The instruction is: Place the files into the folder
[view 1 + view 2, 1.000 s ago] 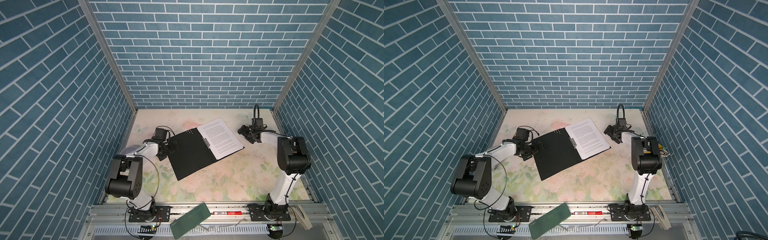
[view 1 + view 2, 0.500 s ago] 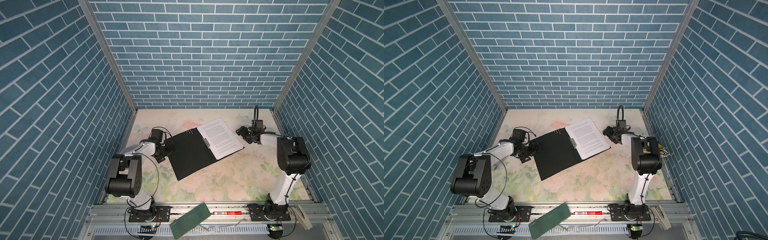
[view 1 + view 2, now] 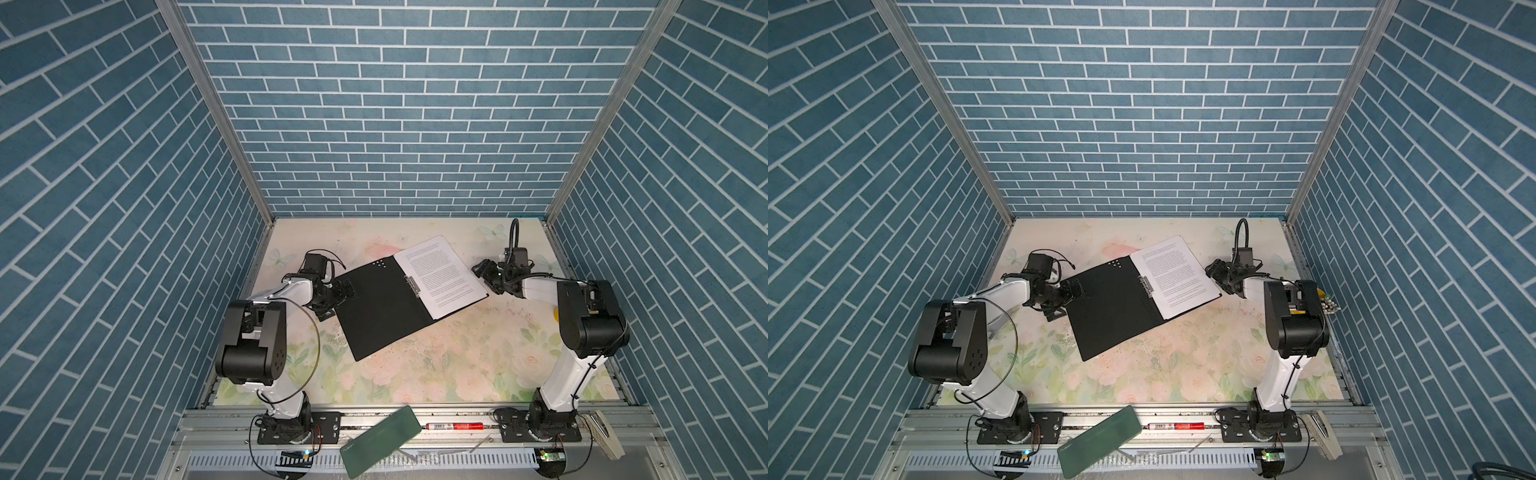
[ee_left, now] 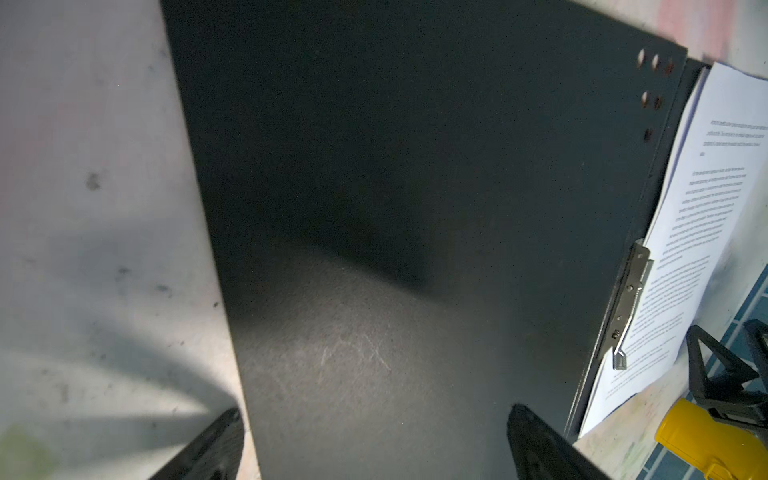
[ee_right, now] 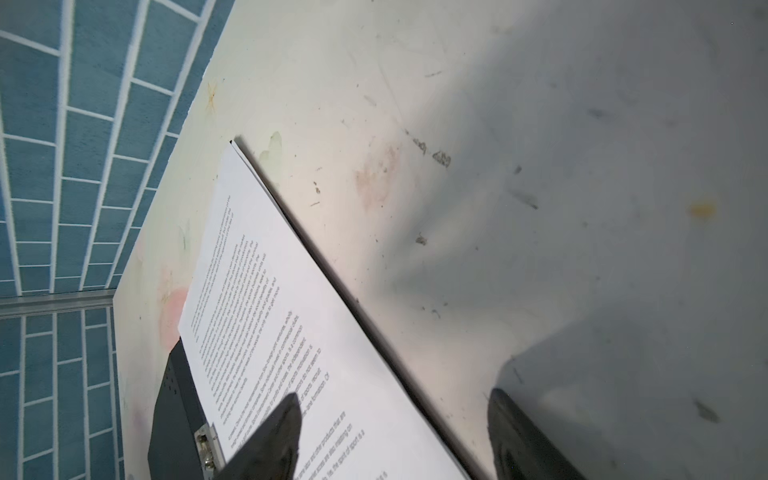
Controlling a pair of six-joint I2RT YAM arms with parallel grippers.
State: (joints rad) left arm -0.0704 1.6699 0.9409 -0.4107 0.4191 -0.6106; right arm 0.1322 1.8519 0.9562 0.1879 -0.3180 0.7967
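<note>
While folder (image 3: 374, 316) lies open holding files (image 3: 440, 276), left gripper (image 3: 343, 296), right gripper (image 3: 486, 278) both gape.

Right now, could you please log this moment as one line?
folder: open; files: inside, beside clip; left hand: open; right hand: open, over files' edge

The flower-printed worktop (image 3: 457, 365) fills the lower middle of both top views, pale with pink blooms and flecked with dark specks. Just left of its centre lies the folder (image 3: 374, 307), opened flat and skewed, black inside up (white printed sheets (image 3: 440, 274) cover its right half).
</note>
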